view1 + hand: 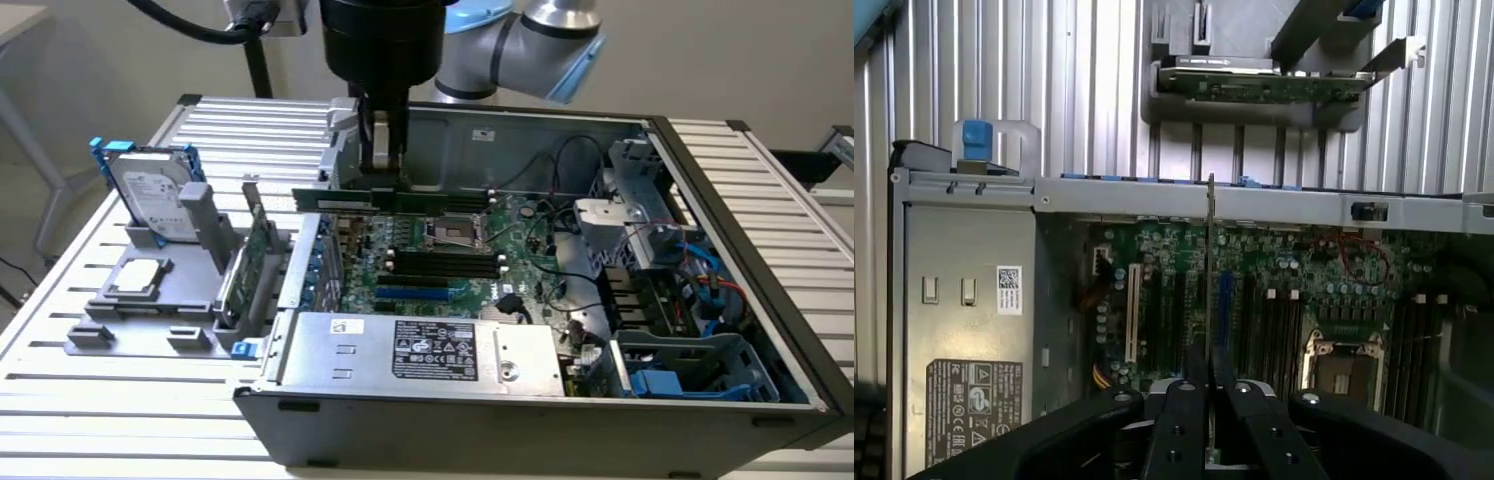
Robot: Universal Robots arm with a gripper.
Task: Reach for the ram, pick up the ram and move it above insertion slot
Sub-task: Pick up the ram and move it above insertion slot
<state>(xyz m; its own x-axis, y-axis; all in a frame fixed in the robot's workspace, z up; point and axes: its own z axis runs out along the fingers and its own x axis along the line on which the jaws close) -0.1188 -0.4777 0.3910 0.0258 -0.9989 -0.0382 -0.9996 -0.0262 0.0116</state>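
Green circuit board, one stick: the ram, long, thin and narrow, held level and edge-up above the open computer case, over the motherboard near the case's rear wall; in the wrist view it appears edge-on as a thin vertical line running up from the claw. One claw, clenched on the ram, its dark fingers pressed to either face of the stick. One robot arm, grey with blue caps, cut off by the picture's upper edge. One power supply with a white label, in the case's near corner. One hard drive with blue rails, upright in a grey holder on the slatted bench, at the exterior view's left. One larger green card, upright in the same holder. Memory slots: dark and parallel, count hard to make out. The ram's chips cannot be made out.
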